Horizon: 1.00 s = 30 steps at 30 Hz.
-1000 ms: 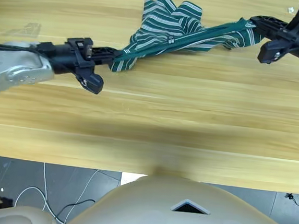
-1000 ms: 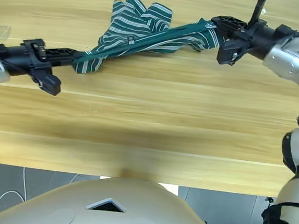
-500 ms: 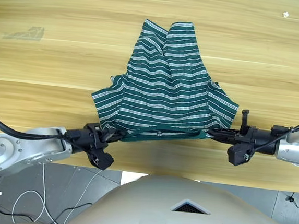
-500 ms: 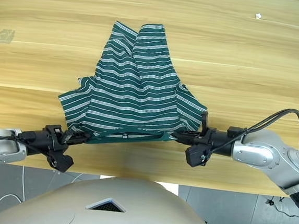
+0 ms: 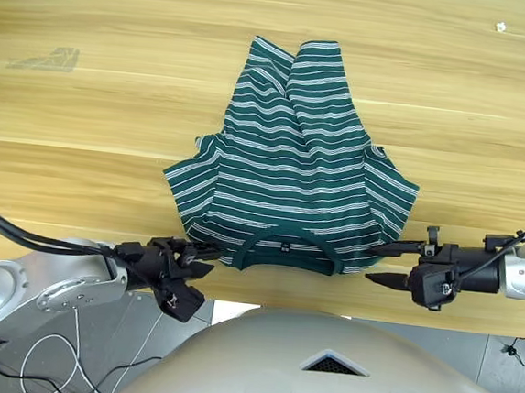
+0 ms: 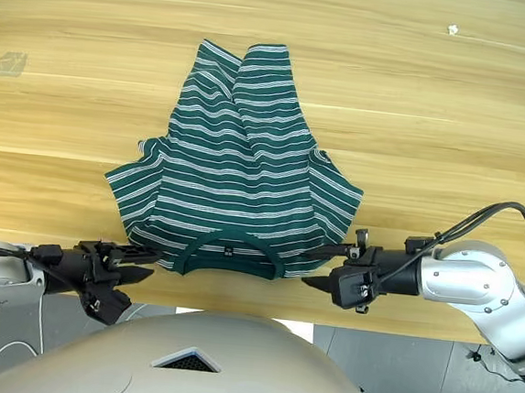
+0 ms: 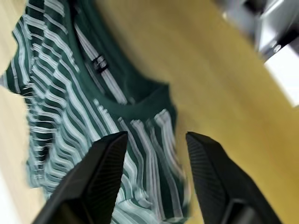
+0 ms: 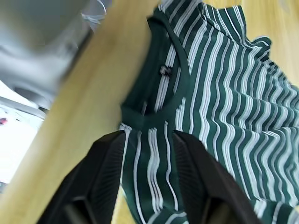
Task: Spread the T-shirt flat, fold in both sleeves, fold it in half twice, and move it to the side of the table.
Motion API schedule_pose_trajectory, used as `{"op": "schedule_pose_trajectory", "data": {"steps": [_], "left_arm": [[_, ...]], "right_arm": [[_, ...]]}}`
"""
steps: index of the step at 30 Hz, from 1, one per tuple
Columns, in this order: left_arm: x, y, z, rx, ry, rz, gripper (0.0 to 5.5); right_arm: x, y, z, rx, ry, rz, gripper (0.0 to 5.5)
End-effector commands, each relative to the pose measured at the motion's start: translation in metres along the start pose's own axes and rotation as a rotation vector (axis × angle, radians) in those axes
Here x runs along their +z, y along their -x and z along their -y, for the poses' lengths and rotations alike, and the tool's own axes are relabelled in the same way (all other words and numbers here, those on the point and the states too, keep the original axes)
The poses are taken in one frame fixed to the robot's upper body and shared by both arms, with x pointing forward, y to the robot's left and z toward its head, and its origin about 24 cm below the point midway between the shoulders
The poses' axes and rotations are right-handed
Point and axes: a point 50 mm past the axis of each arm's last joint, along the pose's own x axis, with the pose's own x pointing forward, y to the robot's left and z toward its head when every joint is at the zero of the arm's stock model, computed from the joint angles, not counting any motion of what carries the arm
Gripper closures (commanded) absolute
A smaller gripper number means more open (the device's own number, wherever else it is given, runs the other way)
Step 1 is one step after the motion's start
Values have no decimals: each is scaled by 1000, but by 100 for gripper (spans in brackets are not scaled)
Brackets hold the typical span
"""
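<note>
The green T-shirt (image 5: 292,176) with white stripes lies on the wooden table (image 5: 91,154), its collar (image 5: 286,245) close to the near edge. The far part is bunched narrow and the sleeves are crumpled at both sides. My left gripper (image 5: 211,257) stands open just off the shirt's near left shoulder, holding nothing. On the opposite side, my right gripper (image 5: 371,264) is open beside the near right shoulder. In the left wrist view the open fingers (image 7: 100,182) frame the shirt's shoulder (image 7: 70,93). The right wrist view has the collar (image 8: 163,79) beyond its spread fingers (image 8: 107,168).
A small white scrap (image 5: 501,26) lies far right on the table and a grey mark (image 5: 45,56) at the far left. The table's front edge (image 5: 81,277) runs just under both grippers. Bare wood lies wide on either side of the shirt.
Both grippers pulled the stretched shirt from the far side to the near edge, then let go of its shoulders and opened. The collar has dropped flat onto the table.
</note>
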Motion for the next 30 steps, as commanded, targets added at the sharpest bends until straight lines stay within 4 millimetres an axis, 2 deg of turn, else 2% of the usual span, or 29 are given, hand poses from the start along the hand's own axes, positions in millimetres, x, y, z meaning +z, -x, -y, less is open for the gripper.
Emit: {"op": "schedule_pose_trajectory", "data": {"steps": [1,3,5,7,9,11,14,17,19,22,26,30], "left_arm": [[-30,8,-53,297,104,3,254],[-55,13,-101,529,210,37,228],[-75,10,-132,648,291,61,204],[-93,2,-152,708,297,8,204],[-115,-10,-169,724,240,-131,204],[-132,-28,-185,736,202,-234,204],[-146,-61,-195,719,209,-283,204],[-152,-89,-193,666,200,-314,204],[-157,-98,-190,653,201,-335,204],[-167,-110,-175,620,228,-390,204],[-174,-113,-164,605,240,-425,204],[-180,-107,-157,615,253,-434,204]], "right_arm": [[-6,0,45,-244,127,-18,290],[-8,-6,71,-353,165,15,290],[-14,-12,100,-455,206,18,290],[-23,-19,127,-533,245,-12,290],[-38,-27,154,-555,328,-116,290],[-52,-38,180,-572,395,-220,290],[-66,-50,205,-599,456,-344,290],[-79,-58,213,-613,464,-430,290],[-86,-68,211,-601,454,-461,290],[-94,-88,202,-552,445,-501,290],[-108,-96,186,-490,426,-538,290],[-116,-90,180,-498,401,-550,290]]}}
